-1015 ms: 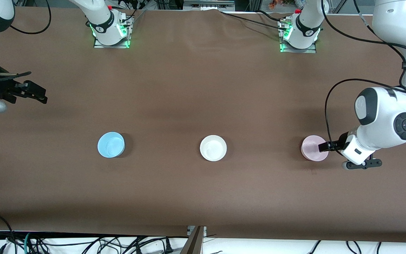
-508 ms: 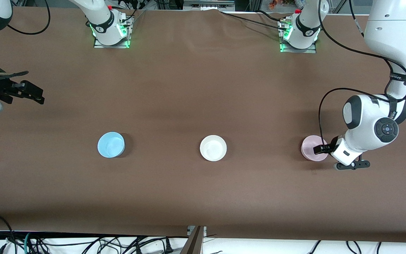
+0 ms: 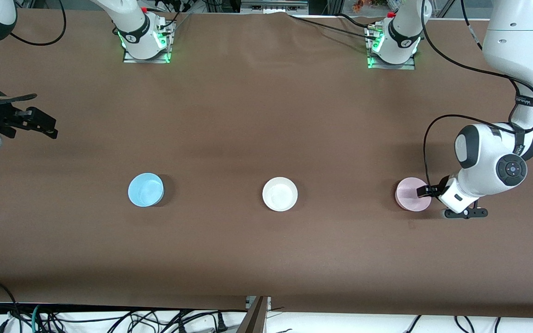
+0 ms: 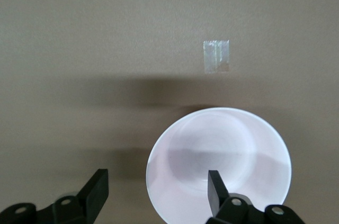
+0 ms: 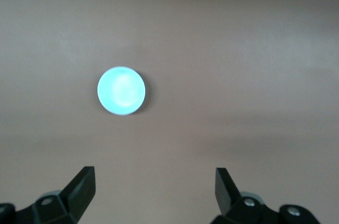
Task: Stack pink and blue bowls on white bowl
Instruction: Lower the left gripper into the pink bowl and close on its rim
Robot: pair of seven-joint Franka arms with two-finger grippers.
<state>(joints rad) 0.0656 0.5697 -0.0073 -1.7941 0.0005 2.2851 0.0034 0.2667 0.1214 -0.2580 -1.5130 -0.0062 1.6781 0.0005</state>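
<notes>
Pink bowl (image 3: 410,194), left pincer (image 3: 426,190) over rim, unlabelled

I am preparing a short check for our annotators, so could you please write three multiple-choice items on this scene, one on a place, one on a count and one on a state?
1. Which bowl lies between the other two on the table?
A. white bowl
B. pink bowl
C. blue bowl

2. How many bowls are stacked on another?
A. two
B. one
C. none

3. How are the left gripper's fingers?
A. shut on the pink bowl
B. open, one over the pink bowl
C. shut on nothing

Answers: 1 A, the white bowl sits between the blue bowl and the pink bowl. 2 C, each stands alone. 3 B, the left gripper is spread wide at the bowl's rim; the right gripper waits open.
</notes>
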